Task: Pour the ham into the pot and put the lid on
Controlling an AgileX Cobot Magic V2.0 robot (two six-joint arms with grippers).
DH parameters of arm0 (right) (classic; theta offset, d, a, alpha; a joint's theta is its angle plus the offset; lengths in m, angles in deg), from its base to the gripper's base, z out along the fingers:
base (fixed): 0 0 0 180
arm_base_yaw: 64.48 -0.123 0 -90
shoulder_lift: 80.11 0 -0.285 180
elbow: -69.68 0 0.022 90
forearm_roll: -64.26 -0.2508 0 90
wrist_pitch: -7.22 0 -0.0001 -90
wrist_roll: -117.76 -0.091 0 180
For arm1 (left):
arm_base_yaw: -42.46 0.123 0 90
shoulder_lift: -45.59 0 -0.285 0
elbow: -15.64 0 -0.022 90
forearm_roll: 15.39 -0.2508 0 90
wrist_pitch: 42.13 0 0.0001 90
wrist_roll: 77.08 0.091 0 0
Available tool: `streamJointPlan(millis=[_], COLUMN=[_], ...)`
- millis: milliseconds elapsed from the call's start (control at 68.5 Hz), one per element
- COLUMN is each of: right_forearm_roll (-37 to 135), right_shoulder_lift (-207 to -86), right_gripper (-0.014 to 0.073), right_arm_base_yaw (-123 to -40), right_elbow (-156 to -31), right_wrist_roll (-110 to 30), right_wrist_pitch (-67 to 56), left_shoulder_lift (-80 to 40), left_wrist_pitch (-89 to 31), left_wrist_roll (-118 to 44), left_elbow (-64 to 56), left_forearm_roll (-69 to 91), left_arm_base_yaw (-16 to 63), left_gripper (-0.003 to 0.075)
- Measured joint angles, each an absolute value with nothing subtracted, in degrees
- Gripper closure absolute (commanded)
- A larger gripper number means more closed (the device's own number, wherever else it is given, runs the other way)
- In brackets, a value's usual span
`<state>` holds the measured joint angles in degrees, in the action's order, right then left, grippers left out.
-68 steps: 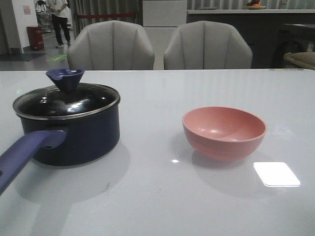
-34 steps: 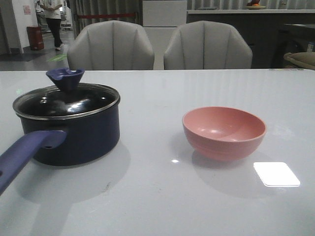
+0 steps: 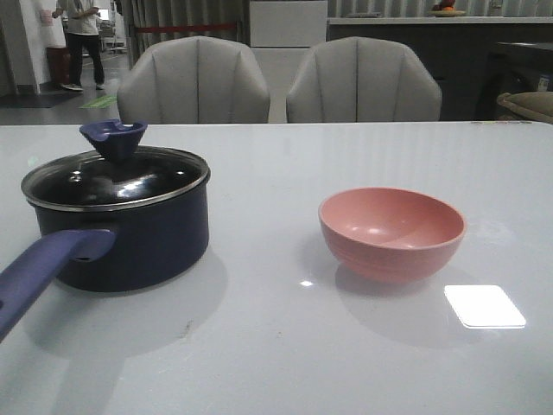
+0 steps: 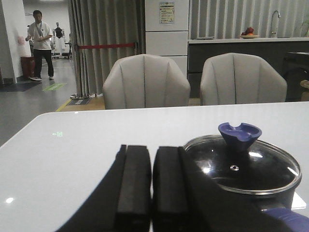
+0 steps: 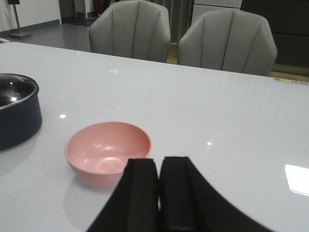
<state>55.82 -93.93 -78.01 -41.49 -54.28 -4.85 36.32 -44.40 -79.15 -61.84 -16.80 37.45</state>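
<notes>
Apparently nothing on the table has shifted: lid (image 3: 115, 177) sits on pot (image 3: 130, 238), bowl (image 3: 391, 232) looks empty, left gripper (image 4: 152, 181) and right gripper (image 5: 158, 188) both clenched, holding nothing.

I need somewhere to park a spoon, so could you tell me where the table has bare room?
Bare table lies between the pot and the pink bowl, along the near edge, and behind both toward the chairs. Nowhere looks crowded; only the pot's handle juts toward the near left corner.

No words, brands or numbers can be read. A notice (image 4: 167, 12) on the white cabinet behind the chairs carries print too small to make out.
</notes>
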Motion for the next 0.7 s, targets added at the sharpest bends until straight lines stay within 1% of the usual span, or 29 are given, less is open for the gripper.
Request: streamJointPlan(millis=[161, 380, 511, 701], right_forearm_roll=[58.8, 65.2, 65.9, 66.1], right_shoulder_lift=[-90.8, -87.4, -87.4, -87.4], right_gripper=[0.0433, 0.0433, 0.0433, 0.0433], right_arm_base_yaw=[-73.8, -73.1, -73.1, -73.1], right_elbow=[-39.9, -34.8, -31.8, -31.6], right_wrist_roll=[-56.0, -63.0, -64.4, -64.7], right_wrist_pitch=[-4.7, -2.3, 0.6, 2.4], left_shoulder_lift=[36.3, 36.3, 36.3, 36.3], left_wrist_pitch=[-44.4, -44.4, -44.4, -44.4], left_wrist_roll=[-79.2, -79.2, -79.2, -79.2], left_elbow=[-61.8, -61.8, -61.8, -61.8], left_forearm_roll=[-16.8, -16.8, -16.8, -16.8], left_arm_base_yaw=[37.5, 37.5, 37.5, 37.5], left_gripper=[0.0599, 0.0599, 0.0599, 0.0599])
